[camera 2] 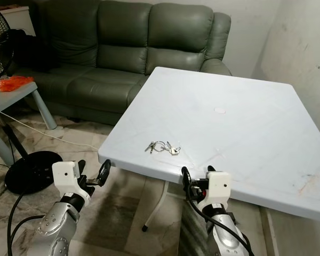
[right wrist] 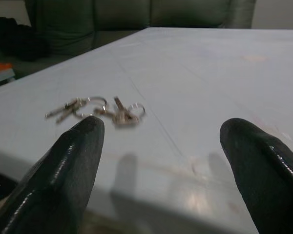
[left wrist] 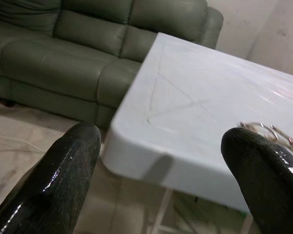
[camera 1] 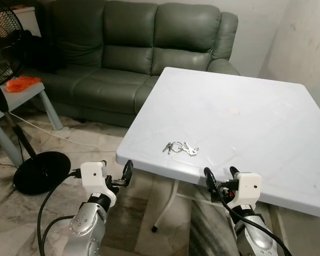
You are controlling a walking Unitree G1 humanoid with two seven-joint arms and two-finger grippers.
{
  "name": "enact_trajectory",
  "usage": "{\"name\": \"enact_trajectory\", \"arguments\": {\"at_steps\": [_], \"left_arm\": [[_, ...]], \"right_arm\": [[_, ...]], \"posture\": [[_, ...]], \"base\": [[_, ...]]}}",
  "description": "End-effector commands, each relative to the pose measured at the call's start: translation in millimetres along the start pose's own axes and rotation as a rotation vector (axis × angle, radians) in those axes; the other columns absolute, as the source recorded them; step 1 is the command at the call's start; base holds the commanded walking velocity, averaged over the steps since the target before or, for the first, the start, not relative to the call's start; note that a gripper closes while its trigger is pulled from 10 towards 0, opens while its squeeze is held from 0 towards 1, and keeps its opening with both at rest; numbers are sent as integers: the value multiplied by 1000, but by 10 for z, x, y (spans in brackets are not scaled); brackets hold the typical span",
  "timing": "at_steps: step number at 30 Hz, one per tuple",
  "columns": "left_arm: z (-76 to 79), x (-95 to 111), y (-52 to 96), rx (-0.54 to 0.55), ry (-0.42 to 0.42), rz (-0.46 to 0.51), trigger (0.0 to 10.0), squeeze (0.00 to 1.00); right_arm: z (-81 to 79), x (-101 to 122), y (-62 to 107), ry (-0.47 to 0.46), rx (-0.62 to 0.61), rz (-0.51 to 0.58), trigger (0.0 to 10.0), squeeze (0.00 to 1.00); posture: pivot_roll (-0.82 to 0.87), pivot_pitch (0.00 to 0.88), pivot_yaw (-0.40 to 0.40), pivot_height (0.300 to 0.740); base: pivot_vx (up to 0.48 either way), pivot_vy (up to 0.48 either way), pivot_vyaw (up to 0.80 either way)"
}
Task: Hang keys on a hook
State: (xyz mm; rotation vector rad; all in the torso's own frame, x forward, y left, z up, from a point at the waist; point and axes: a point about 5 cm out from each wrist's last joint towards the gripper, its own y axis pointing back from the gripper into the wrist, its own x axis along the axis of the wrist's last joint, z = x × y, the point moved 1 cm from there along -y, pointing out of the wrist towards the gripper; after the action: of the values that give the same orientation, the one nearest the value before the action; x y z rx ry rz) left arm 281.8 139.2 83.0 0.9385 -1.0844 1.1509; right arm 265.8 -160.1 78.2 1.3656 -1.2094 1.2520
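A small bunch of silver keys (camera 1: 180, 148) on rings lies near the front left edge of a white square table (camera 1: 245, 122). My right gripper (camera 1: 222, 177) hovers at the table's front edge, just right of the keys, open with nothing between its fingers; its wrist view shows the keys (right wrist: 97, 111) ahead on the tabletop. My left gripper (camera 1: 116, 173) is open too, held just in front of the table's front left corner. In the left wrist view the keys (left wrist: 271, 132) lie past the table edge.
A grey-green leather sofa (camera 1: 133, 58) stands behind the table. At the left stand a fan with a round black base (camera 1: 40, 170) and a grey side table (camera 1: 26, 98) bearing an orange item (camera 1: 21, 83). A cable runs across the marble floor.
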Motion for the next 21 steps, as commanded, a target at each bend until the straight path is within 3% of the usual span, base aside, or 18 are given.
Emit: {"name": "enact_trajectory", "arguments": {"at_steps": [1, 12, 21], "left_arm": [[10, 31, -4, -11, -1, 2, 10000, 0], [20, 25, -9, -4, -6, -7, 10000, 0], [98, 7, -2, -20, -31, 0, 10000, 0]], "right_arm": [[-19, 101, -23, 6, 11, 40, 10000, 0], [-22, 101, -30, 5, 22, 40, 10000, 0], [-43, 102, -34, 4, 94, 37, 10000, 0]], "posture": [[54, 0, -35, 740], [58, 0, -39, 740], [58, 0, -39, 740]], "base": [[341, 0, 0], [335, 0, 0], [0, 0, 0]]}}
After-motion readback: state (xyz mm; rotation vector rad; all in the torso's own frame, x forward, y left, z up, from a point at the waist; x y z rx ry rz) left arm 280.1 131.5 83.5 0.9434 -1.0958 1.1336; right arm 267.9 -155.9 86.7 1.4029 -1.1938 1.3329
